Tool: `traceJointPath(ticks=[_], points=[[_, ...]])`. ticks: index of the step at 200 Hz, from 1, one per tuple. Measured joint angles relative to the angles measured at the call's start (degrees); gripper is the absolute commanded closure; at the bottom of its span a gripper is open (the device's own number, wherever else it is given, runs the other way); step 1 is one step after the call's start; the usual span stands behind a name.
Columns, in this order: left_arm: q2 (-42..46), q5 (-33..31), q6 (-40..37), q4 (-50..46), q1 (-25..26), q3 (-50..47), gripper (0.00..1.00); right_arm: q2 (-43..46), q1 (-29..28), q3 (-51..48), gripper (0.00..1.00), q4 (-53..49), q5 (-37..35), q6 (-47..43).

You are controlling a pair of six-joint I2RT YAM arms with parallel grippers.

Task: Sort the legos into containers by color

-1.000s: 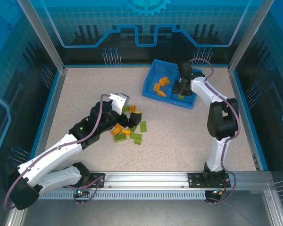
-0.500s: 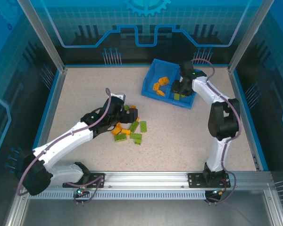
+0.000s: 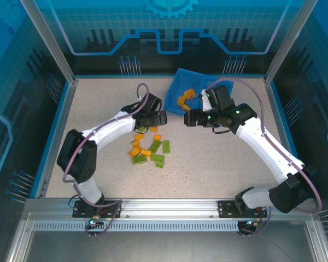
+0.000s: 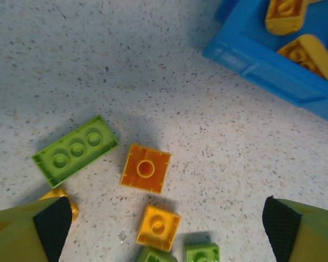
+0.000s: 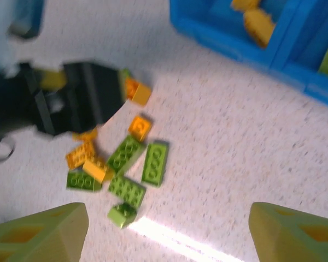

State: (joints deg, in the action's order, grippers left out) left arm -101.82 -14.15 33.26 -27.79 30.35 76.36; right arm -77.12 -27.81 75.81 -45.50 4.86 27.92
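L jaws spread, empty, above orange and light-green studded plastic bricks (image 4: 145,168) on speckled tabletop (image 4: 98,60) by translucent blue plastic tray (image 4: 262,68); R jaws spread, prob. empty (blurry).

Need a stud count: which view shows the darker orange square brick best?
Left wrist: the darker orange square brick lies close and sharp, but underside up, showing one hollow tube and no studs. Top external shows it tiny, and right wrist blurs it.

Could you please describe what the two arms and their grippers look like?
The left arm and right arm have white shells with black joints, and a purple-grey cable loops along each. The left gripper has yellow-green fingers with black pads; the right gripper has yellow-green fingers too.
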Motion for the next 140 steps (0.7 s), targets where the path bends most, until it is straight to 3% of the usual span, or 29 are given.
traceJointPath(ticks=[59,87,118,140], points=[[-11.37,0.02,-0.13,-1.33,-0.63,5.66,0.29,3.80,0.11,-0.26,0.09,-4.00,0.37,-0.11],[-12.46,0.07,-0.26,-1.99,-0.63,5.77,0.38,4.55,0.11,0.04,0.08,-4.66,1.07,-0.15],[-12.68,0.07,-0.11,-1.88,-0.63,5.73,0.57,4.61,0.11,0.04,0.08,-4.63,1.95,-0.15],[-12.68,0.13,-0.35,-1.70,-0.63,5.44,0.61,4.61,0.11,0.04,0.08,-4.63,2.54,-0.15]])
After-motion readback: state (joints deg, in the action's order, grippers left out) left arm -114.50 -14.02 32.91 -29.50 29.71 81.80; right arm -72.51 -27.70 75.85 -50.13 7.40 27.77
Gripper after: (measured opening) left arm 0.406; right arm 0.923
